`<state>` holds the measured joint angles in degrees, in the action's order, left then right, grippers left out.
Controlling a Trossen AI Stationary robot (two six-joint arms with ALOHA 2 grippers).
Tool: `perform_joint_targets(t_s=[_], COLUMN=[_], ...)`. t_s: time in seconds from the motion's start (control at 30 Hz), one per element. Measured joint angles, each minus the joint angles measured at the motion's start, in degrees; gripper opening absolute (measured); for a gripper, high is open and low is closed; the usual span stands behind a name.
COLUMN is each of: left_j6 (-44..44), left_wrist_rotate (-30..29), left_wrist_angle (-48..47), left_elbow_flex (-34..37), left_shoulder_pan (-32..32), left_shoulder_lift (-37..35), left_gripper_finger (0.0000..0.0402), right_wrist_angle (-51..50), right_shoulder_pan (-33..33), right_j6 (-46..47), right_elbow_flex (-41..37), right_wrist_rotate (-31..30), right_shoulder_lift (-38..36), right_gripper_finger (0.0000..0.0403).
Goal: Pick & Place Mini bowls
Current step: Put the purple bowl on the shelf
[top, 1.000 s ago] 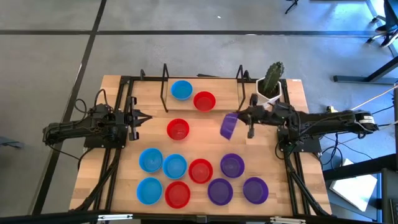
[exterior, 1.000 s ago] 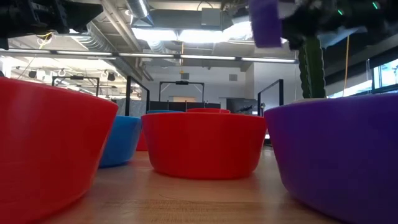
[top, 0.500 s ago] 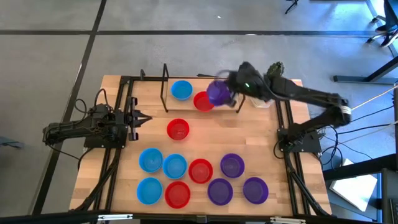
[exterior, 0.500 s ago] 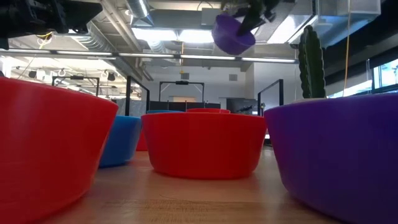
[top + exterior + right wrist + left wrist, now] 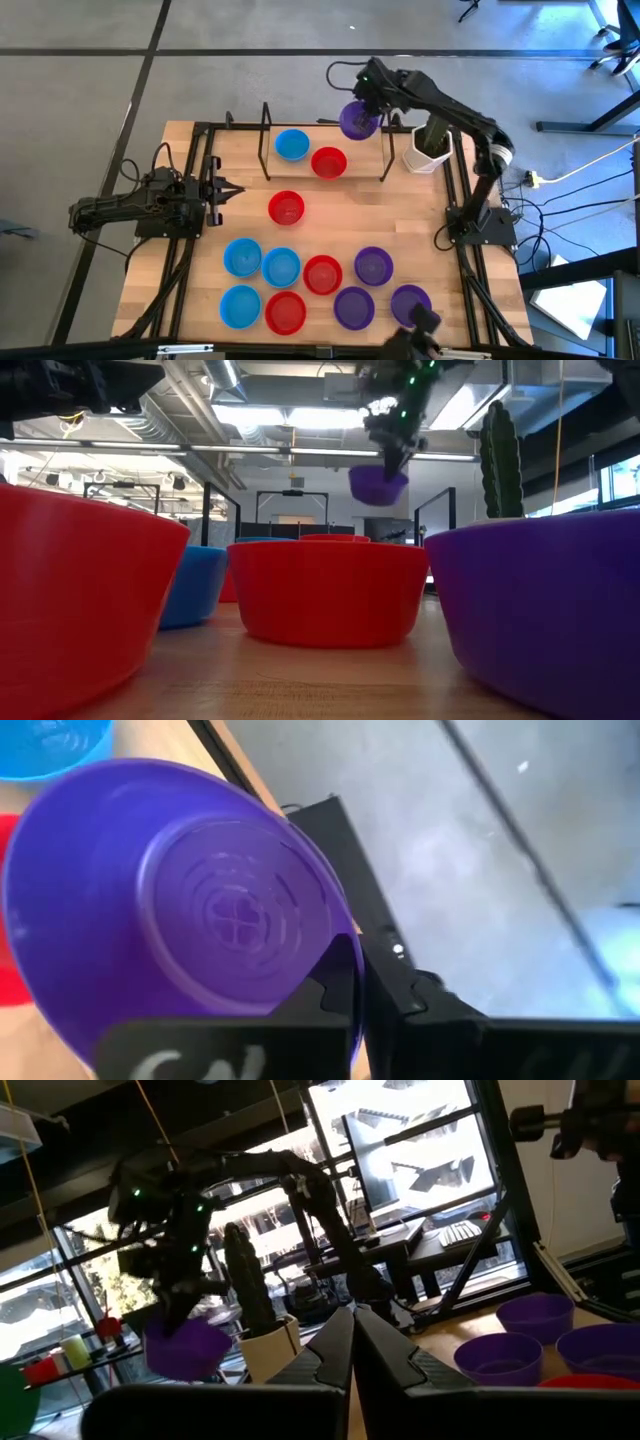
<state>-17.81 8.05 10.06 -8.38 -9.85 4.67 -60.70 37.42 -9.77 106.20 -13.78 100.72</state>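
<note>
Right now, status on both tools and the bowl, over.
Right tool shut on purple bowl, held high over the table's far edge. Left tool shut, empty, parked left. Rack post and cactus pot close by.

Bare table (image 5: 330, 205) is lying open between the back bowls and front cluster (image 5: 322, 288). Metal posts (image 5: 266, 140) and a cactus pot (image 5: 432, 148) are crowding the right fingers (image 5: 368, 105), possibly closely.

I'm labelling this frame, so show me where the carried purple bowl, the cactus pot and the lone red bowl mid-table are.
carried purple bowl (image 5: 356, 121), high view, on its inside
cactus pot (image 5: 424, 161), high view, on its white wall
lone red bowl (image 5: 286, 208), high view, on its middle
</note>
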Motion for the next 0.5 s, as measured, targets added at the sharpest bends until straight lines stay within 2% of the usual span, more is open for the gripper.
perform_joint_targets(t_s=[0.37, 0.5], left_j6=[-1.0, -1.0], left_wrist_rotate=[-2.9, -2.9], left_wrist_angle=[0.0, 0.0], left_elbow_flex=[0.0, 0.0], left_shoulder_pan=[0.0, 0.0], left_shoulder_lift=[0.0, 0.0], left_gripper_finger=[0.0003, 0.0007], right_wrist_angle=[-0.1, -0.2], right_shoulder_pan=[2.7, 2.6], right_j6=[-2.7, -4.8], right_elbow_flex=[1.4, 1.4], right_wrist_rotate=[2.0, 5.7], right_shoulder_lift=[9.8, 11.9], right_gripper_finger=[0.0005, 0.0005])
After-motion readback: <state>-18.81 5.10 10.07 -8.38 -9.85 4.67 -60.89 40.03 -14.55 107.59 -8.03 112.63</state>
